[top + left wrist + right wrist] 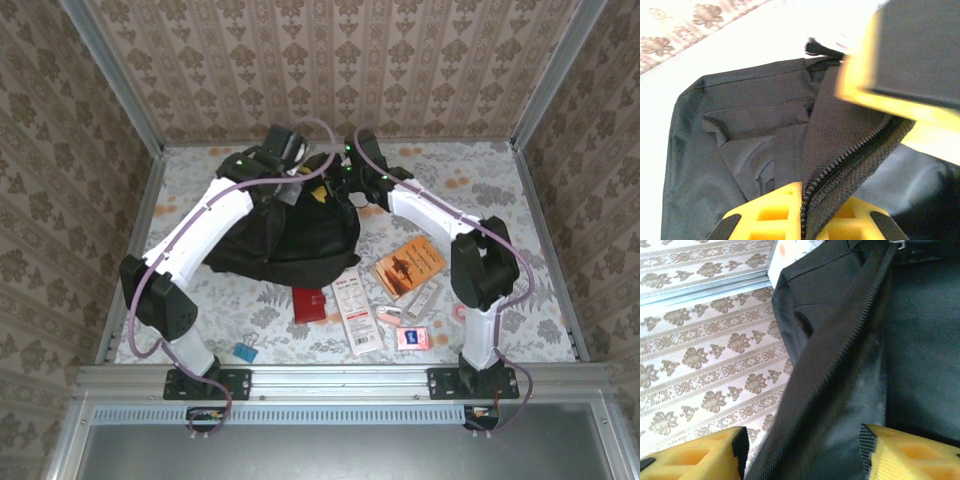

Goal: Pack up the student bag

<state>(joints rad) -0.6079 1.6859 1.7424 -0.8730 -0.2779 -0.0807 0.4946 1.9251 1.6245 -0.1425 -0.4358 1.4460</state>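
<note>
Along the bottom of the top view, just above the arm bases, loose things lie on the flowered table [480, 170]: a blue binder clip [245, 351] at lower left, then a red flat case [310, 304], a white packet [357, 315] and an orange booklet [408, 265] toward the lower right. All sit outside the bag, so packing looks barely begun.

Above them, mid-frame, sits the student bag [290, 240], a rounded black heap whose longer side runs from lower left to upper right. Its zipped mouth is at the upper edge, away from the loose things.

Both arms reach to that upper edge. In the left wrist view the left gripper [807, 202] is pinched nearly closed on the zipper tape [850, 155], which runs from between the yellow fingers up and to the right. A blurred yellow and black piece [905, 60] at upper right is probably the other arm's tool, close by. In the right wrist view the right gripper [805, 455] stands wide apart and holds nothing. A fold of the bag's lip lies between its fingers, and a line of zipper teeth [865, 315] climbs toward the top of the frame.

So the zipper line passes between the two tools, one lip to each. I judge the next move turns on the right one closing on its lip, then both drawing apart across that line.
</note>
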